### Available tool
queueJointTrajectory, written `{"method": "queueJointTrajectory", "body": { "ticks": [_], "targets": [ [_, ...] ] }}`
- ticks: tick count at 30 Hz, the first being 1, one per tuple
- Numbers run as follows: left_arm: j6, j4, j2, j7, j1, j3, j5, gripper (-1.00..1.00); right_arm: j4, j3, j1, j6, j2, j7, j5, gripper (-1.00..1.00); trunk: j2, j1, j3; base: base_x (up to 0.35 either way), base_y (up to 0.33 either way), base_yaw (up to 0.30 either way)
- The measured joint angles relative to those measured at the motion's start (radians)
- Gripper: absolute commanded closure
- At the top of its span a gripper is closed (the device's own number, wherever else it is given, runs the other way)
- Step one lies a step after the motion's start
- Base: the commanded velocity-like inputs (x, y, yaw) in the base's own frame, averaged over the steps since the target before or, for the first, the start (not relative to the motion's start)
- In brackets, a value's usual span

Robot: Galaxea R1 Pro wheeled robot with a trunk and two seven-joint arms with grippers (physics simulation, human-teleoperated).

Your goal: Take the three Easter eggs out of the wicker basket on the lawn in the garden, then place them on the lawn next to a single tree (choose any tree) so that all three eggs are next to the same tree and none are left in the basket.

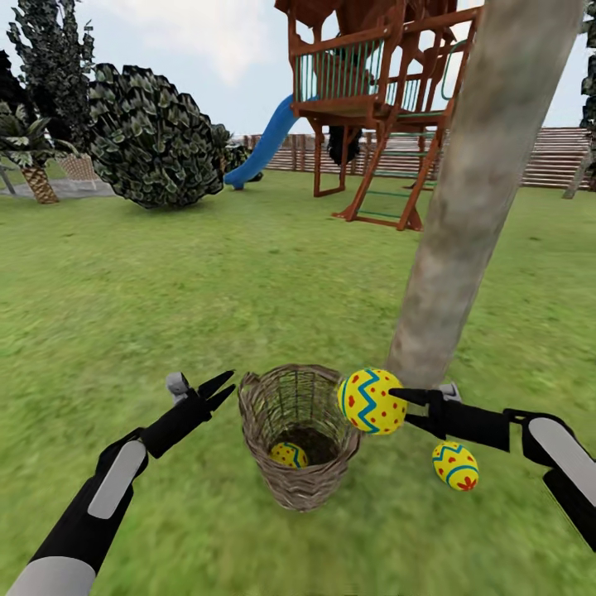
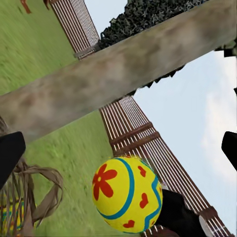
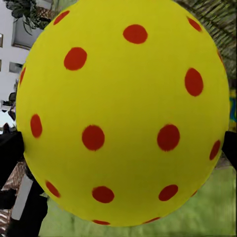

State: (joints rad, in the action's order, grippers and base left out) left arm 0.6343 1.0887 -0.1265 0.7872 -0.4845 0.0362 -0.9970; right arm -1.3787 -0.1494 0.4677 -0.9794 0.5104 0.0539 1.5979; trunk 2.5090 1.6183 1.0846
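The brown wicker basket (image 1: 331, 454) stands on the lawn (image 1: 165, 281) right in front of me, with one Easter egg (image 1: 289, 454) lying in its bottom. My right gripper (image 1: 399, 408) is shut on a second dotted, zigzag-banded egg (image 1: 371, 401) just above the basket's right rim, close to the foot of the tree (image 1: 480, 190). From the right wrist, that egg (image 3: 123, 113) sits between the fingers (image 3: 10, 153). A third egg (image 1: 455, 465) lies on the grass near the trunk. Left of the basket, my left gripper (image 1: 218, 390) hangs open and empty. Its wrist view takes in the held egg (image 2: 127, 193), the trunk (image 2: 123, 74) and the basket's rim (image 2: 34, 190).
A wooden play tower (image 1: 372, 99) with a blue slide (image 1: 265, 145) stands behind the tree. At the back left is a round leafy bush (image 1: 153, 136). A slatted wooden fence (image 1: 555, 157) closes the garden. Open grass spreads to the left and ahead.
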Motion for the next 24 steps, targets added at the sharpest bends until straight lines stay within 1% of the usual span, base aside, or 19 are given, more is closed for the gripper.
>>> {"method": "queueJointTrajectory", "body": {
  "ticks": [1, 2, 3, 6, 8, 10, 11, 12, 13, 14, 15, 16, 18, 20, 21, 22, 23, 24],
  "targets": [
    [0.000, 0.000, 0.000, 0.000, 0.000, 0.000, 0.000, -1.00, 0.006, 0.000, 0.000, 0.000, 0.000, 0.000, -0.004, 1.00, 0.000, 0.000, -0.001, -0.005, -0.302, -0.203],
    [0.000, 0.000, 0.000, 0.000, 0.000, -0.001, 0.000, -1.00, 0.016, 0.001, 0.000, 0.002, 0.000, -0.001, -0.026, 1.00, 0.000, 0.000, -0.002, -0.003, -0.303, -0.203],
    [0.000, 0.000, 0.000, 0.000, 0.000, -0.001, 0.000, -1.00, 0.028, 0.006, 0.000, 0.008, 0.000, -0.001, -0.056, 1.00, 0.000, 0.000, -0.003, -0.001, -0.304, -0.203],
    [0.000, 0.000, 0.001, 0.000, 0.000, -0.001, 0.000, -1.00, 0.055, 0.030, 0.000, 0.043, 0.000, -0.001, -0.178, 1.00, 0.000, 0.000, -0.007, 0.000, -0.275, -0.204],
    [0.000, 0.000, 0.001, 0.000, 0.000, -0.001, 0.000, -1.00, 0.060, 0.033, 0.000, 0.049, 0.000, -0.002, -0.216, 1.00, 0.000, 0.000, -0.009, 0.000, -0.079, -0.207],
    [0.000, 0.000, 0.001, 0.000, 0.000, 0.000, 0.000, -1.00, 0.084, 0.035, 0.000, 0.051, 0.000, -0.005, -0.264, 1.00, 0.000, 0.000, -0.011, 0.000, -0.016, -0.209],
    [0.000, 0.001, 0.006, 0.000, 0.000, 0.000, 0.000, -1.00, 0.099, 0.038, 0.000, 0.053, 0.000, -0.009, -0.305, 1.00, 0.000, 0.000, -0.012, 0.000, -0.004, -0.151],
    [0.000, 0.001, 0.013, 0.000, 0.000, 0.000, 0.000, -1.00, 0.110, 0.045, 0.001, 0.054, 0.000, -0.015, -0.354, 1.00, 0.000, 0.000, -0.013, 0.000, -0.002, -0.062],
    [0.000, 0.001, 0.018, 0.000, 0.000, 0.000, 0.000, -1.00, 0.123, 0.051, 0.000, 0.055, 0.000, -0.017, -0.414, 1.00, 0.000, 0.000, -0.013, 0.000, -0.001, -0.032],
    [0.000, 0.001, 0.020, 0.000, 0.000, 0.000, 0.000, -1.00, 0.138, 0.055, 0.001, 0.055, -0.001, -0.018, -0.457, 1.00, 0.000, 0.000, -0.013, 0.000, 0.000, -0.013],
    [0.000, 0.001, 0.021, 0.000, 0.000, 0.000, 0.000, -1.00, 0.165, 0.058, 0.000, 0.055, -0.001, -0.018, -0.512, 1.00, 0.000, 0.000, -0.013, 0.000, 0.000, -0.004],
    [0.000, 0.002, 0.022, 0.001, 0.000, 0.000, 0.000, -1.00, 0.191, 0.059, 0.000, 0.056, -0.002, -0.018, -0.554, 1.00, 0.000, 0.000, -0.013, 0.000, 0.000, -0.002],
    [0.001, 0.001, 0.028, 0.001, 0.000, 0.000, -0.002, -1.00, 0.227, 0.060, 0.001, 0.093, 0.001, -0.018, -0.580, 1.00, 0.000, 0.000, -0.013, 0.000, 0.000, 0.000],
    [0.001, 0.001, 0.034, 0.003, 0.000, 0.000, -0.005, -1.00, 0.259, 0.061, 0.001, 0.109, 0.002, -0.019, -0.590, 1.00, 0.000, 0.000, -0.013, 0.000, 0.000, 0.000],
    [0.002, 0.001, 0.051, 0.005, 0.000, 0.000, -0.004, -1.00, 0.265, 0.062, 0.001, 0.115, 0.002, -0.025, -0.634, 1.00, 0.000, 0.000, -0.013, 0.017, -0.051, 0.000],
    [0.002, 0.001, 0.060, 0.006, 0.000, -0.001, -0.002, -1.00, 0.267, 0.063, 0.001, 0.120, 0.001, -0.041, -0.681, 1.00, 0.000, 0.000, -0.013, 0.087, -0.194, 0.000],
    [0.001, 0.001, 0.076, 0.005, 0.000, -0.018, 0.000, -1.00, 0.265, 0.083, 0.001, 0.129, -0.002, -0.102, -0.762, 1.00, 0.000, 0.000, -0.013, 0.109, -0.234, 0.000],
    [0.001, 0.002, 0.083, 0.005, 0.000, -0.040, 0.003, -1.00, 0.261, 0.099, 0.001, 0.131, -0.003, -0.146, -0.789, 1.00, 0.000, 0.000, -0.013, 0.173, -0.236, 0.000]
  ]
}}
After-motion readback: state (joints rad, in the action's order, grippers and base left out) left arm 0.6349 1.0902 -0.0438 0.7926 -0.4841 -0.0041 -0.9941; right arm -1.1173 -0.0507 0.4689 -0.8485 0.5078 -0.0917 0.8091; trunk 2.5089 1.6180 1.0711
